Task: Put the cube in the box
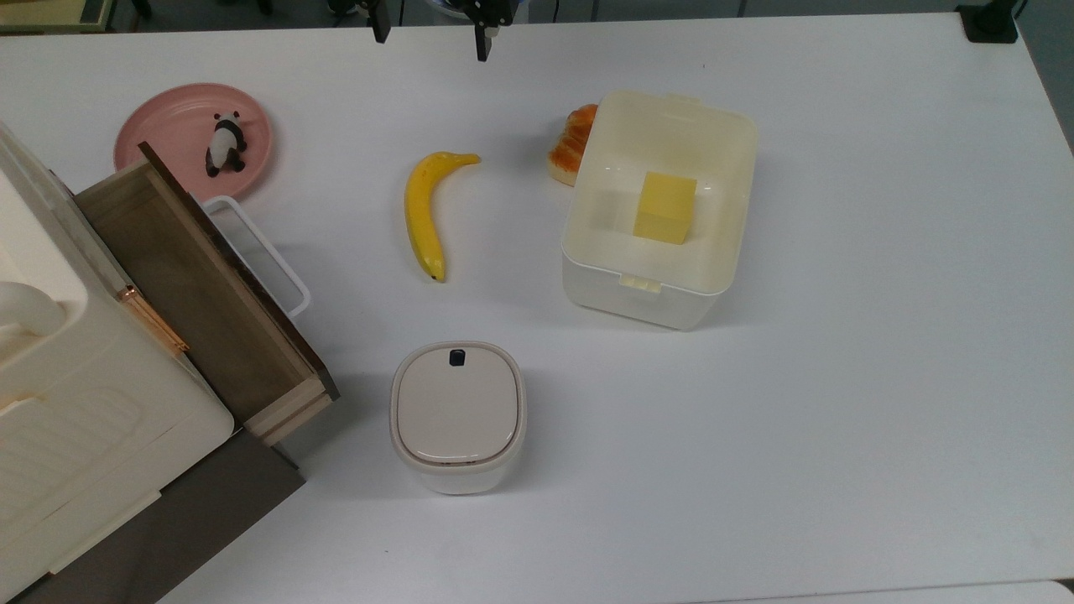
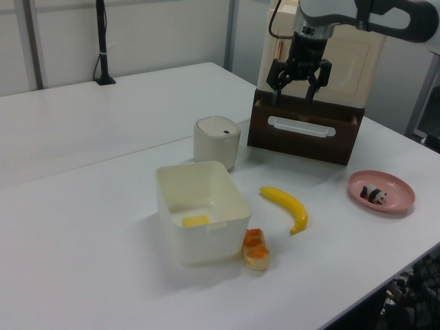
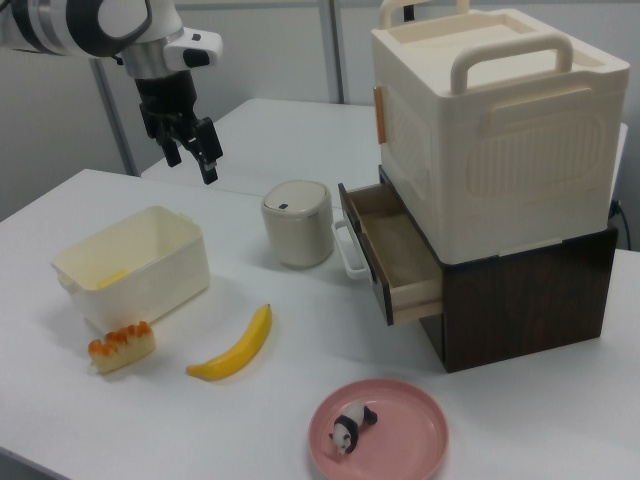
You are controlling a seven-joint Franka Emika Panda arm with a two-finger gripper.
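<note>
Cube [image 1: 665,207] sitting inside the box [image 1: 587,277], flat on its floor. Gripper [image 2: 295,84] up high above the bench [image 1: 839,377], fingers spread wide, grasping nothing, well apart from box.

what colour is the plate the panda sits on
Pink; the plate under the panda shows best in the right view.

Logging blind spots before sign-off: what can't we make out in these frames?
- Cube: right view, mostly hidden by the box wall.
- Gripper: top view, cut off by the upper edge.
- Lidded bin contents: closed lid.
- Orange pastry: top view, partly behind the box.
</note>
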